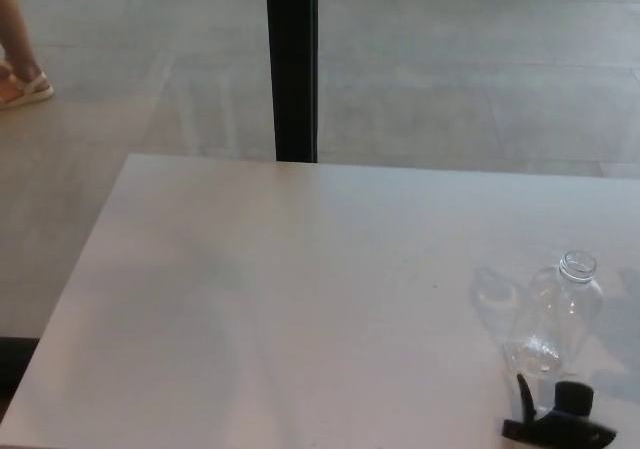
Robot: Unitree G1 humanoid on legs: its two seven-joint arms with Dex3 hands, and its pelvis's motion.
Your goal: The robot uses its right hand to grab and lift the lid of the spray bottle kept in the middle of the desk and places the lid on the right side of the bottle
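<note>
— So, what is showing on the far left?

— A person's sandalled foot is standing on the grey floor. A black post is rising behind the pale desk.

— Where is the bottle sitting?

— The clear bottle is standing upright near the desk's right edge, its neck showing open at the top.

— And the robot?

— The black right hand is reaching in at the bottom right corner, just below the bottle's base. I cannot tell whether its fingers are gripping anything, and the lid is not standing out from that dark shape.
</note>
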